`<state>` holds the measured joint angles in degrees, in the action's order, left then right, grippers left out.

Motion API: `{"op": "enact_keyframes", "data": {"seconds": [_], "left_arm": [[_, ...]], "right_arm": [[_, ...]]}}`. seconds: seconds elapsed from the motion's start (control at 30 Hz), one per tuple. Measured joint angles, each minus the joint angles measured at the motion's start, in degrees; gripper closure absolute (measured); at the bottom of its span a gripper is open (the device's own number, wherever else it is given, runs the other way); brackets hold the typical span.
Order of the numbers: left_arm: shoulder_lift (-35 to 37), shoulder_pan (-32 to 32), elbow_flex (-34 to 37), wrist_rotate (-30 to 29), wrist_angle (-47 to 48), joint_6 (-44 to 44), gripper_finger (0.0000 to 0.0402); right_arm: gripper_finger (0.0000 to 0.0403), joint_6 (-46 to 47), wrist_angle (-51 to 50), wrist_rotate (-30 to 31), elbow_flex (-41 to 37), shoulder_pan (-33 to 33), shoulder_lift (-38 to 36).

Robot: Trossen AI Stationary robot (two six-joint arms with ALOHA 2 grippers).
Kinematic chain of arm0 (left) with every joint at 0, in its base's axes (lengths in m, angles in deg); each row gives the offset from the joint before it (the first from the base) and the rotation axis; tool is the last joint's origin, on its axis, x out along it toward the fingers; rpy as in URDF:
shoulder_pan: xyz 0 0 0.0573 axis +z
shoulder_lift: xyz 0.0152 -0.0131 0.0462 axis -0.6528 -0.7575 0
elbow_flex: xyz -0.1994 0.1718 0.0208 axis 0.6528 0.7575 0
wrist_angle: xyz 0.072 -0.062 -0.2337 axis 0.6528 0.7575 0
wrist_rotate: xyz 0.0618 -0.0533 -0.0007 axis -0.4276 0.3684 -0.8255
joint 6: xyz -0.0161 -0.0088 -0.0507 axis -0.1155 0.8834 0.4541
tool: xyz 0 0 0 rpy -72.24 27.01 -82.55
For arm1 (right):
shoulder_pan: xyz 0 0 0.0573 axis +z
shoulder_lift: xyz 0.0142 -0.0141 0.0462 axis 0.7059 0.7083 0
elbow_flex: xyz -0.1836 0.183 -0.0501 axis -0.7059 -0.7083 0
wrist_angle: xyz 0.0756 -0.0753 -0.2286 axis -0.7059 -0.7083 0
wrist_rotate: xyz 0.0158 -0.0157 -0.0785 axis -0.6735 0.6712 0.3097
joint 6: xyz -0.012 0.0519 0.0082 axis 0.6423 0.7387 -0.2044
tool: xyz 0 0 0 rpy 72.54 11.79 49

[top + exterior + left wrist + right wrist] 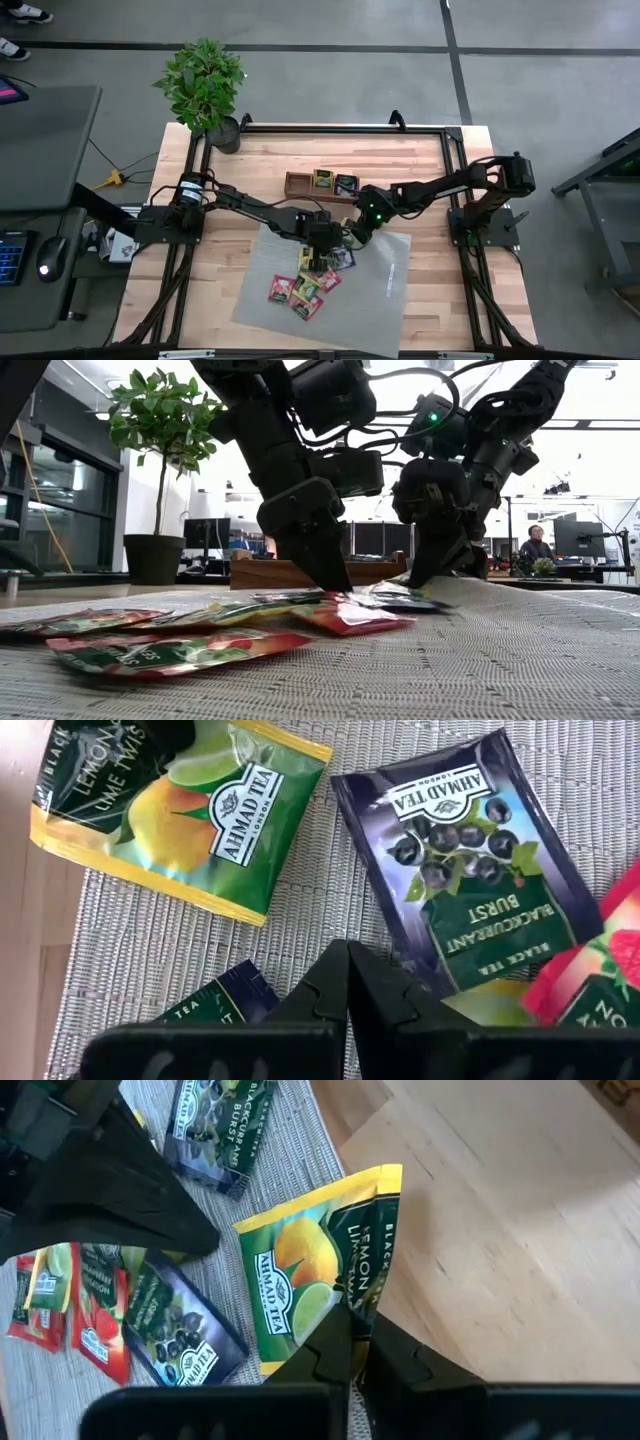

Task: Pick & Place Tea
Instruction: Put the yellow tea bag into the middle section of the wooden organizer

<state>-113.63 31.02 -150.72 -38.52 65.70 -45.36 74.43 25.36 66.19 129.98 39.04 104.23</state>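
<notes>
1. Where the grey woven mat meets the pale wooden table, the right gripper has its two dark fingers pinched shut on one corner of a yellow-and-green lemon-lime tea sachet, which lies partly over the mat's edge and looks bent upward at the gripped corner.
2. Just beside it, over the mat, the left gripper has its fingers pressed together with nothing between them, the tips touching or nearly touching the mat between sachets.
3. Seen from the left wrist, a dark purple blackcurrant tea sachet lies flat just ahead of those tips, with the lemon-lime sachet beside it.
4. Seen from above, a loose cluster of red, green and yellow flat square sachets lies on the mat near the table's front, below the two grippers, several overlapping.
5. A brown wooden three-compartment tray sits on the bare table beyond the mat, with two sachets already in it, one yellowish and one darker.
6. A potted green plant stands at the table's far left corner.
</notes>
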Motion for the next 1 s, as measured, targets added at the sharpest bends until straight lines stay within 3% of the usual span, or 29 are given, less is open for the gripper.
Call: {"op": "enact_keyframes", "data": {"seconds": [0.37,0.53,0.77,1.0], "left_arm": [[0.04,-0.09,0.04,0.35,0.68,0.02,0.0401],[0.04,-0.09,0.04,0.33,0.68,0.02,0.0401],[0.04,-0.02,0.04,0.33,0.65,0.07,0.0401],[0.04,1.16,0.04,2.62,0.59,-0.04,0.0401]], "right_arm": [[0.0351,-0.5,0.31,0.27,-0.11,-0.35,-0.02],[0.0395,-1.07,0.14,-0.74,-0.07,-0.33,-0.02],[0.0401,-0.88,-0.66,-1.24,-0.02,-0.25,-0.93],[0.0402,-2.48,-4.22,2.04,0.02,-0.53,-8.86]]}}
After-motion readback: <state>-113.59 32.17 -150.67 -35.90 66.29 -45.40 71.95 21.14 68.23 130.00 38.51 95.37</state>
